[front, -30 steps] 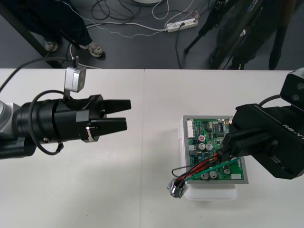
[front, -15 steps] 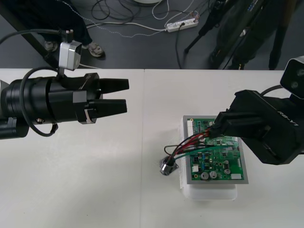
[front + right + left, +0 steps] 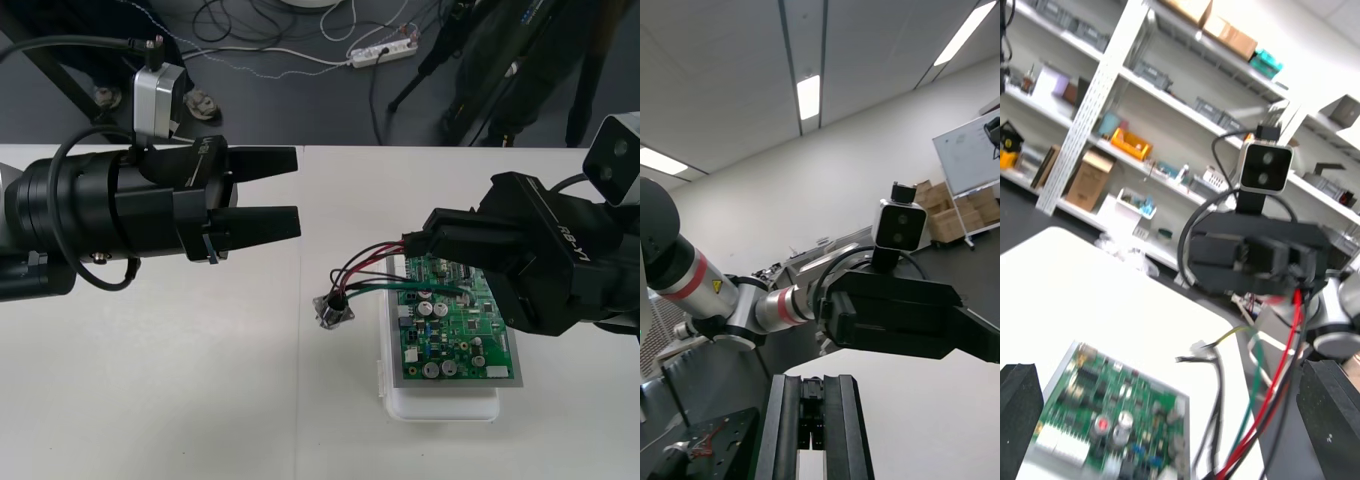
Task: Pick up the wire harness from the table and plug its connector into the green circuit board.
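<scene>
Front view: wire harness [image 3: 362,272] is pinched by the closed right gripper [image 3: 413,243] near its plug end, presumably to present that end for insertion. The board [image 3: 455,335] lies well below the jaws and the socket [image 3: 332,311] trails beyond them. Left gripper [image 3: 298,191] is held wide open, empty.

Left end effector [image 3: 298,191] open, right one [image 3: 412,240] clamped

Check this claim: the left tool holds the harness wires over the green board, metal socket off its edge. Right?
No: the right tool holds the harness wires over the green board, metal socket off its edge; the front view shows it. The left tool is open.
</scene>
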